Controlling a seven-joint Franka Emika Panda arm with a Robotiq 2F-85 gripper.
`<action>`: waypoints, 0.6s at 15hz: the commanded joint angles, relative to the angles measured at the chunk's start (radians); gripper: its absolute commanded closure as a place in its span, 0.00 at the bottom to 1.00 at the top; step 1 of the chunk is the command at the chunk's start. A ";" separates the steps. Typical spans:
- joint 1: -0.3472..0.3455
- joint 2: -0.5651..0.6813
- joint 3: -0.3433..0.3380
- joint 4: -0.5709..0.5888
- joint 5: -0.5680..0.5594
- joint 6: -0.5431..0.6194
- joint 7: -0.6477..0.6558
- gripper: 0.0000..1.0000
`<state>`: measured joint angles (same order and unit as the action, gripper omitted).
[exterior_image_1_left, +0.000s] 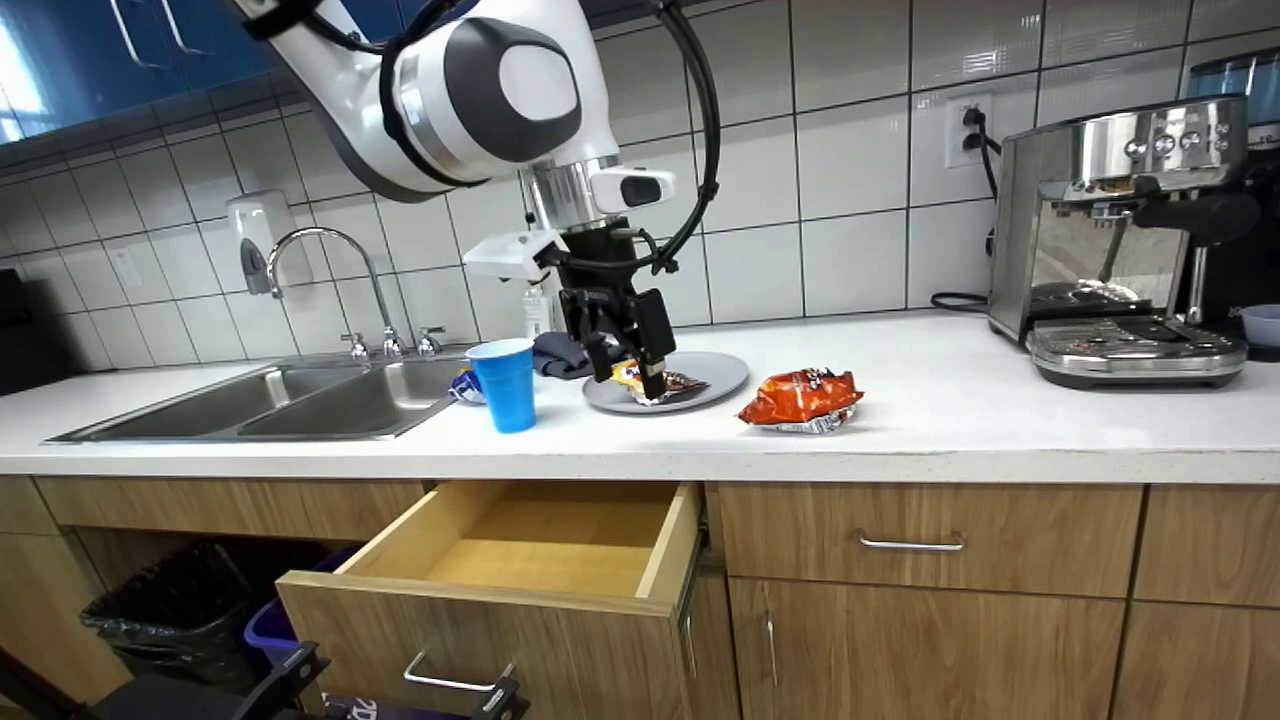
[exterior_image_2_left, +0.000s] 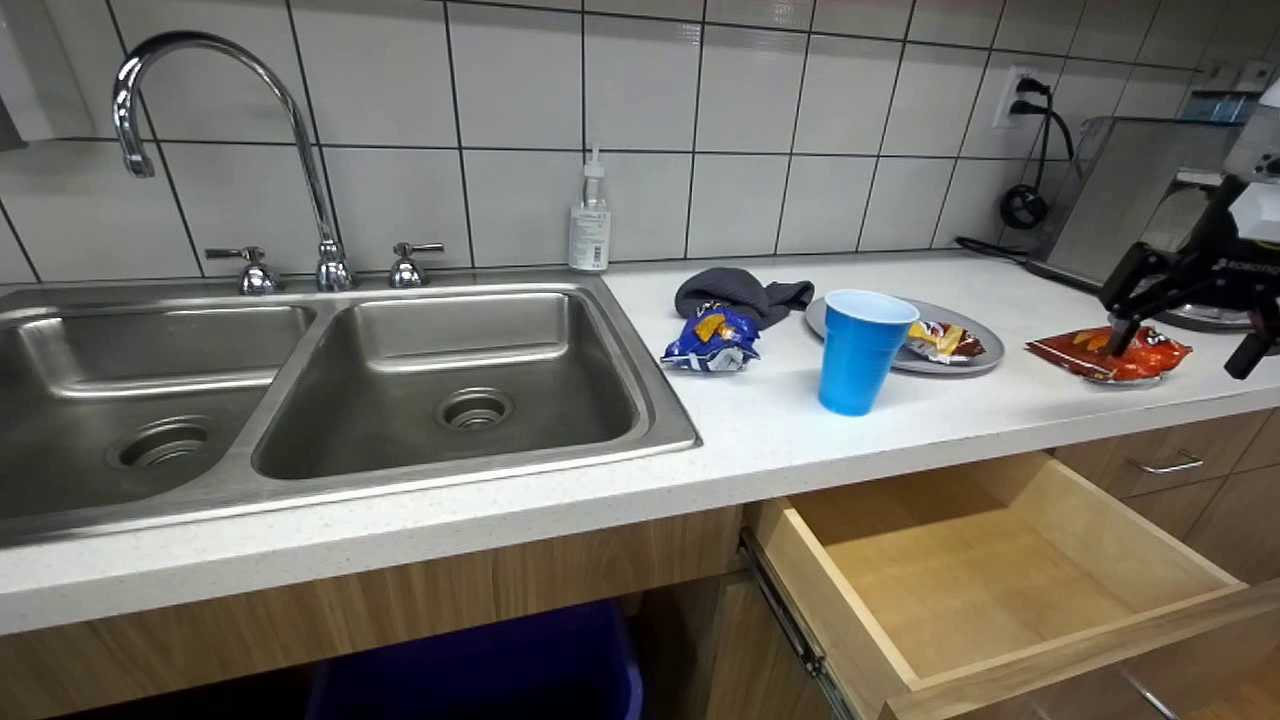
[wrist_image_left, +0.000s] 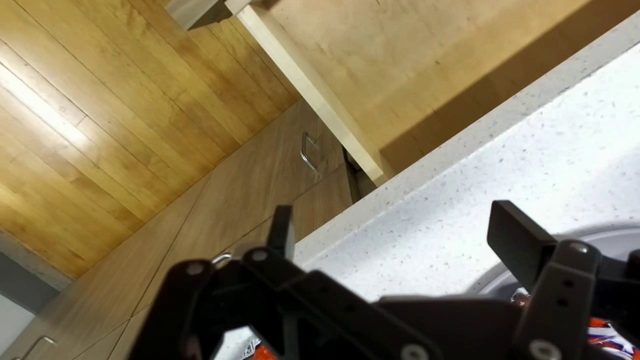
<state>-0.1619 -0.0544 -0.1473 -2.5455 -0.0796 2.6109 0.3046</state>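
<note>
One drawer (exterior_image_1_left: 560, 545) is already pulled out, but nothing is grasped yet: the pincer (wrist_image_left: 392, 235) is spread wide above the tabletop (exterior_image_1_left: 940, 405), apparently between the red bag (exterior_image_1_left: 803, 397) and the gray plate (exterior_image_1_left: 724, 373), though depth is poorly shown. Both are left on the tabletop.

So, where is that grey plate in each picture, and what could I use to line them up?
In an exterior view: the plate is near the middle, left of the red bag, partly hidden by the gripper.
In an exterior view: the plate is right of centre, partly behind the cup.
Wrist view: the plate is at lower right, cut off by the edge and partly behind the gripper.
Shared landmark: the open drawer, in all three.
</note>
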 joint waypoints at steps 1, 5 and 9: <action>-0.002 0.001 0.003 0.001 0.001 -0.002 -0.001 0.00; -0.001 0.003 0.003 0.001 0.001 -0.002 -0.001 0.00; -0.004 0.006 0.002 0.010 -0.003 0.007 0.016 0.00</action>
<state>-0.1604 -0.0510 -0.1470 -2.5460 -0.0796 2.6109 0.3046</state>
